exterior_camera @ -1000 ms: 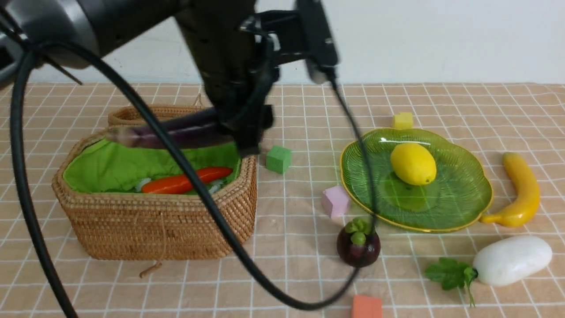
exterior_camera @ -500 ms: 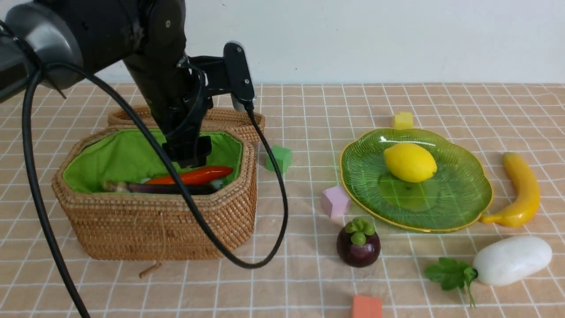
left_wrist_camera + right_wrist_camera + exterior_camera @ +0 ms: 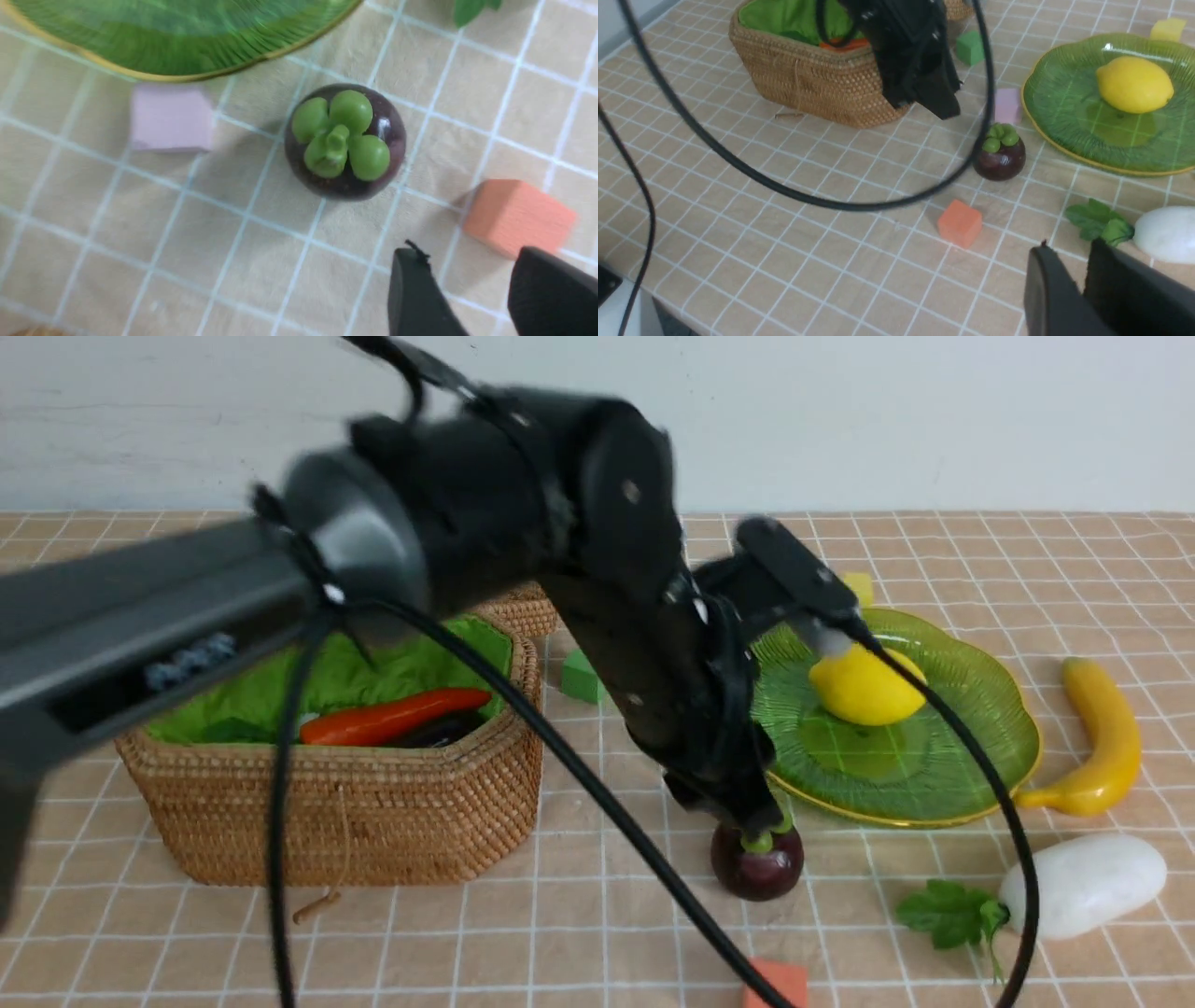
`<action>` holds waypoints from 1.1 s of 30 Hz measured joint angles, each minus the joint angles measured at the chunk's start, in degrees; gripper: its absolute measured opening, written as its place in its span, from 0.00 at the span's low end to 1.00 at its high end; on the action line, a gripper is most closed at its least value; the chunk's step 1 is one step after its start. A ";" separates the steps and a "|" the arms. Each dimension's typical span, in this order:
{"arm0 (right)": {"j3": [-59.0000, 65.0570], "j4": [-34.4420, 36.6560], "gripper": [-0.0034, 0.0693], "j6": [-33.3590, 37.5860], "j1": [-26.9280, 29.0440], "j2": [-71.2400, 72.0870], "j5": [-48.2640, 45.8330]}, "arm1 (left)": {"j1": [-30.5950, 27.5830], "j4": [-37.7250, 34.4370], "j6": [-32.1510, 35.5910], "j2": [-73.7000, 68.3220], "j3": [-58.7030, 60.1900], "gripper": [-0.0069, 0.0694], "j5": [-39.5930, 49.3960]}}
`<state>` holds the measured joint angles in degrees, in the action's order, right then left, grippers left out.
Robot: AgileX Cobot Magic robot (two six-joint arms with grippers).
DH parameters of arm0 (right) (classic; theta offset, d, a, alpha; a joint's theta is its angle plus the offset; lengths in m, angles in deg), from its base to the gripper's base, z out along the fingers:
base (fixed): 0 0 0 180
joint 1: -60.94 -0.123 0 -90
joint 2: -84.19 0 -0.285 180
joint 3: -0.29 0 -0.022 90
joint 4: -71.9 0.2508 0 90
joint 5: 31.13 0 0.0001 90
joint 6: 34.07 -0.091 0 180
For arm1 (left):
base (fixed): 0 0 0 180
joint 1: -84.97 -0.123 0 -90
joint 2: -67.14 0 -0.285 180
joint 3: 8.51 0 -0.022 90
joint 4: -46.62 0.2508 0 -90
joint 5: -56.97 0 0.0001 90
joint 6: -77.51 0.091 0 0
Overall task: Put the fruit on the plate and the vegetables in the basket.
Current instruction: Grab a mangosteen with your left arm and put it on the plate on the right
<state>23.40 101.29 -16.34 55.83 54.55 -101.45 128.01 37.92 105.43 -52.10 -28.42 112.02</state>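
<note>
— Left wrist view first, straight down on the mangosteen [image 3: 345, 140]: stands upright on the cloth, green cap up, near the plate [image 3: 187, 42] but not on it. As for the left gripper [image 3: 476, 298]: spread, empty, set off to one side of the fruit rather than around it.

— Agreed. Biggest risk from here?

— Closing off-centre on something round and glossy. Probably squirts out sideways and rolls, perhaps into the pink cube [image 3: 172, 119] or the orange cube [image 3: 518, 217], both near. Needs centring before any pinch. Catching only the green cap would likely slip too.

— And carrying too low over the gold rim: could knock the plate and set the lemon [image 3: 864, 686] rolling. Lies on the far half, so room enough on the near half.

— Anything else around?

— Banana [image 3: 1102, 737] on the cloth just beside the plate's right edge. Radish [image 3: 1083, 885] nearer the front, well apart from the basket [image 3: 355, 821]. Carrot [image 3: 392, 719] and eggplant [image 3: 439, 730] inside the basket. Green cube [image 3: 581, 677] between basket and plate, out of the way.

— In the way, then?

— Mostly the black cable [image 3: 607, 803], looping down across the cloth close to the fruit; might snag or drag the orange cube. Right gripper [image 3: 1085, 284]: nearly pressed together, holding nothing, high above the table.
</note>
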 joint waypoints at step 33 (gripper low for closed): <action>0.00 -2.32 0.26 -0.88 0.00 0.00 0.01 | 2.10 7.94 -7.59 -8.26 -6.44 0.82 1.44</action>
<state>23.40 98.97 -17.22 55.83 54.55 -101.44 130.11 45.86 97.84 -60.36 -34.86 113.46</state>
